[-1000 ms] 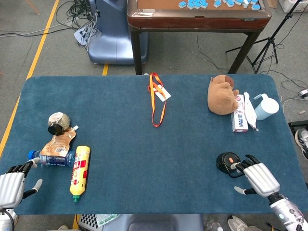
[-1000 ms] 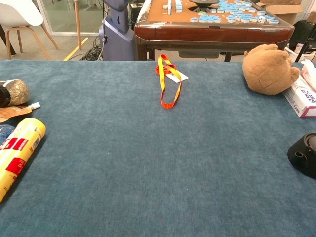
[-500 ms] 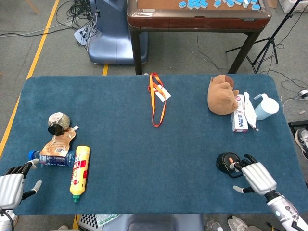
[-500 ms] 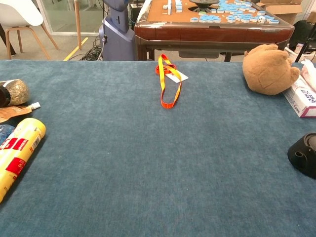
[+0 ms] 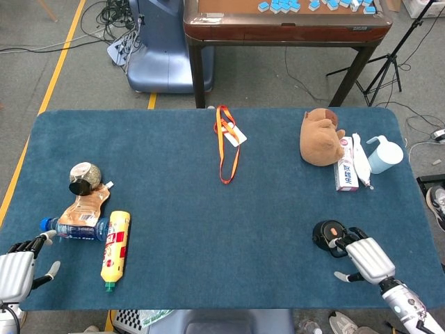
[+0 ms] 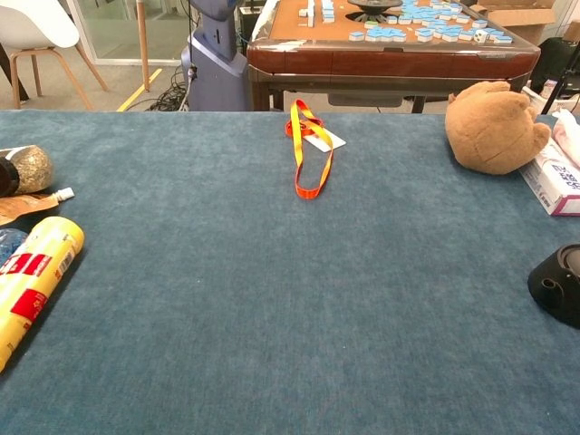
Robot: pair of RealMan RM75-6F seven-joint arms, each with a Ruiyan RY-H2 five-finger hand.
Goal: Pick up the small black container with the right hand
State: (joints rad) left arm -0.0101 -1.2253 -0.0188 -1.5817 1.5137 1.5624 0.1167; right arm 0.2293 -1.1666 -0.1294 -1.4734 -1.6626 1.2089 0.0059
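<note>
Your small black container (image 5: 327, 235) sits on the blue table (image 5: 208, 229) toward its near right corner, well in front of the brown plush toy (image 5: 320, 137), and it shows an orange spot on top in the head view; in the chest view only its left part shows at the right edge (image 6: 558, 285). Your right hand (image 5: 365, 258) lies just beside the container on the side away from the plush, fingers apart and reaching toward it; the fingertips look to be at its rim, but whether they touch cannot be told, and it grips nothing. Your left hand (image 5: 17, 271) is held over the table's near left corner, far from the plush, fingers spread and empty. Just right of the plush lie one white box (image 5: 345, 172) with red print too small to read, one white packet (image 5: 361, 161) beside it, and one pale blue cup (image 5: 384, 155). Left of the plush lies one orange lanyard (image 5: 225, 142) with a white card. Far to the left are one yellow bottle (image 5: 115, 248) with a red label whose writing is unreadable, one blue-capped clear bottle (image 5: 69, 228), one brown pouch (image 5: 86, 207) over it, and one black-lidded jar (image 5: 84, 178).
</note>
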